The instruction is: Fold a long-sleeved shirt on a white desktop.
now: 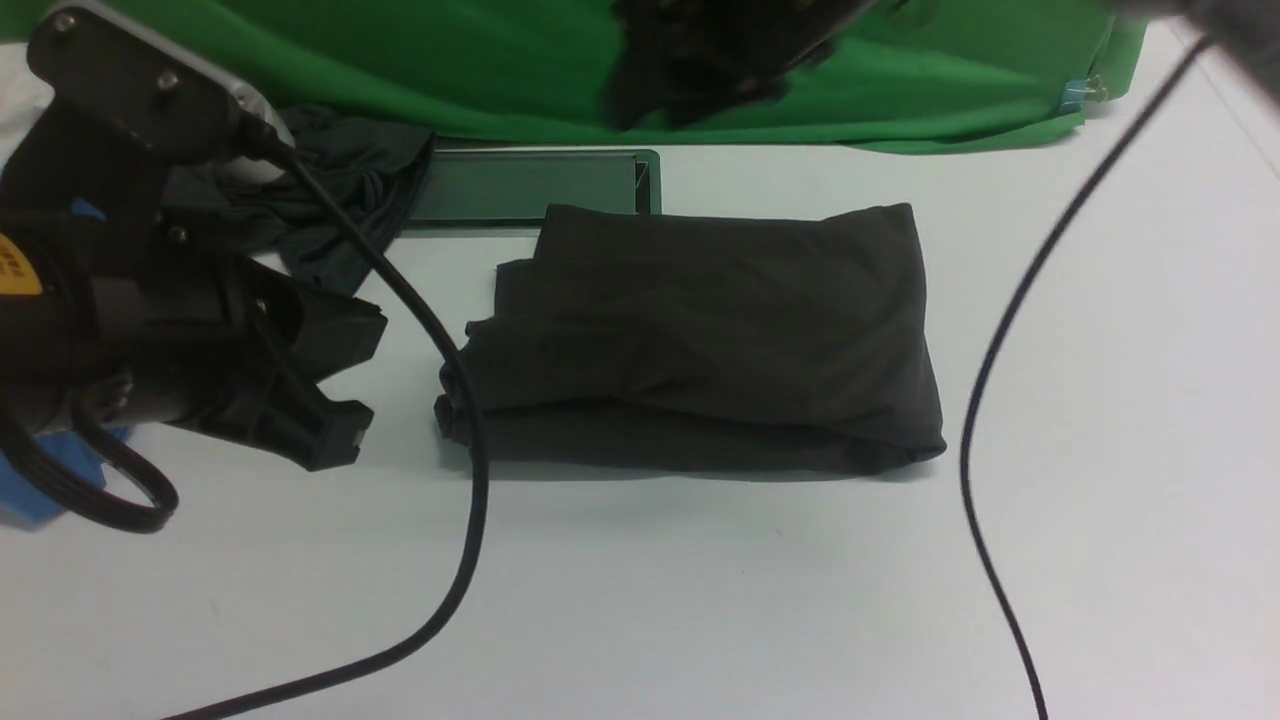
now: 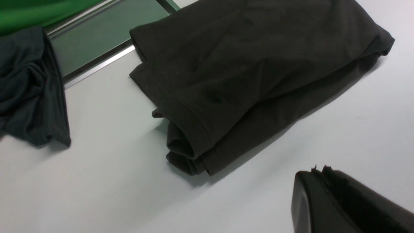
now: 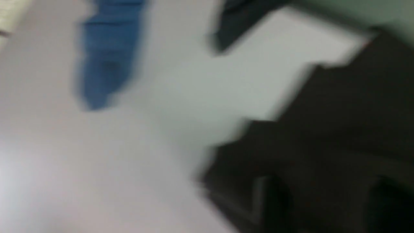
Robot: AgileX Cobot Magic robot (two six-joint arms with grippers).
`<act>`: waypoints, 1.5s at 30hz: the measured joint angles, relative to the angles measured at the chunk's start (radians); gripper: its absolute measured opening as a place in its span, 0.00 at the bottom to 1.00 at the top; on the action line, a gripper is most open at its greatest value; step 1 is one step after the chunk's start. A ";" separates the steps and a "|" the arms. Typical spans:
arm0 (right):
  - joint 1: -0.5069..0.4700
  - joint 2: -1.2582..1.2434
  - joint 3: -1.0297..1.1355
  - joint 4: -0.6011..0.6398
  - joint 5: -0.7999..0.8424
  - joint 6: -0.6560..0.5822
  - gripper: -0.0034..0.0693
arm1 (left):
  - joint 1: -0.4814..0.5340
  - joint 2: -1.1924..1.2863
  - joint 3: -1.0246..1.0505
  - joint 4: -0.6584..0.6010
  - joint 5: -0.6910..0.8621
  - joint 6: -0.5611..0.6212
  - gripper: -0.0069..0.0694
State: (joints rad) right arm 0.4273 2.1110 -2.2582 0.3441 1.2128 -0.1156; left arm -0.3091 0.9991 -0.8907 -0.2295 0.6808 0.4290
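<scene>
The broad smooth white desktop [image 1: 700,600] is carrying the very dark brownish-black knit long-sleeved shirt [image 1: 700,340], lying folded at its middle. The left gripper [image 1: 335,405] is hovering beside the shirt's left edge, apart, jaws pressed together. The blurred right gripper [image 1: 700,60] is hanging beyond it; its jaws cannot be made out.

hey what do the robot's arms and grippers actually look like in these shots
The left arm is matte black, with a silver-grey plate held by screws on top and a yellow sticker on its side. Its left gripper has chunky, angular black plastic fingers. Thick black cables loop off it across the desk. The right arm is only a dark blur, trailing a thin black cable.
</scene>
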 joint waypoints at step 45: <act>-0.246 0.125 0.482 -0.017 -0.417 -0.104 0.15 | 0.004 0.379 -0.234 0.097 -0.165 -0.062 0.11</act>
State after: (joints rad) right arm 0.1815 2.2359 -1.7762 0.3270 0.7956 -0.2199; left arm -0.3047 1.3777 -1.1245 -0.1324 0.5155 0.3673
